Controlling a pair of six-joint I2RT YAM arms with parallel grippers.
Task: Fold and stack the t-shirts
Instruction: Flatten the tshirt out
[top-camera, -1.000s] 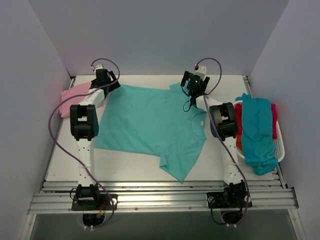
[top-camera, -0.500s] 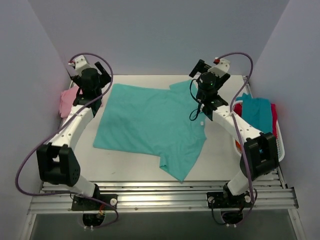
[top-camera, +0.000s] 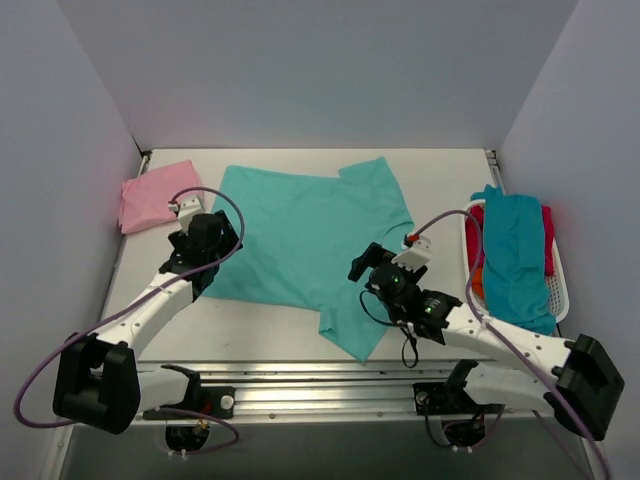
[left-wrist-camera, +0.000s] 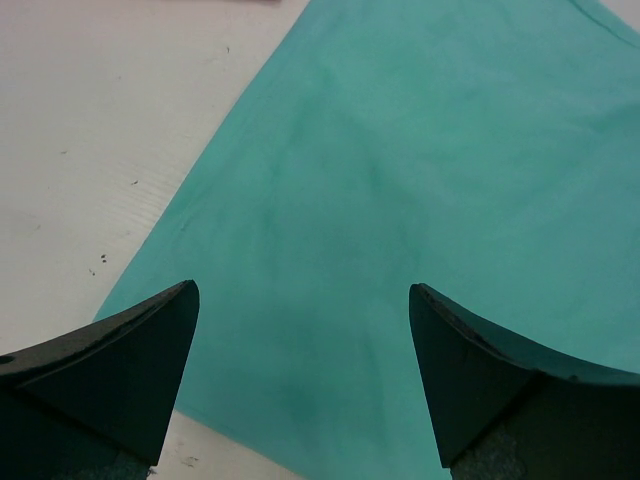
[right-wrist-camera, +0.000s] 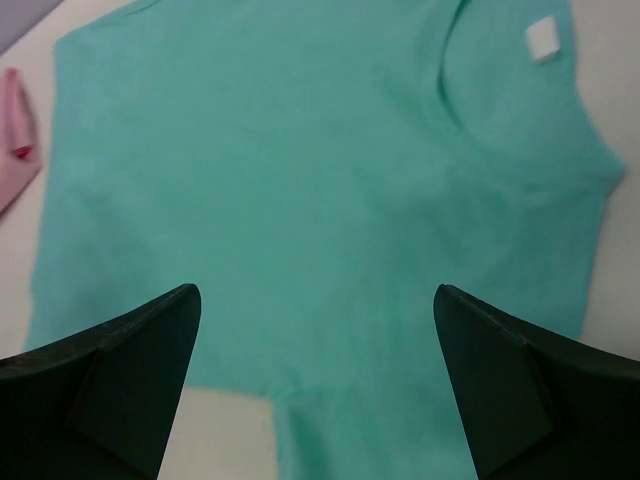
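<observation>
Mint-teal t-shirt (top-camera: 300, 230) lies flat beneath left fingers (left-wrist-camera: 120, 360) and right fingers (right-wrist-camera: 120, 365), both spread and empty.

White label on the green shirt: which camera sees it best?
The right wrist view: the white label shows clearly by the neck of the mint t-shirt. The left wrist view shows only plain shirt cloth, no label. The top view shows most of the shirt, but I cannot make the label out.
</observation>
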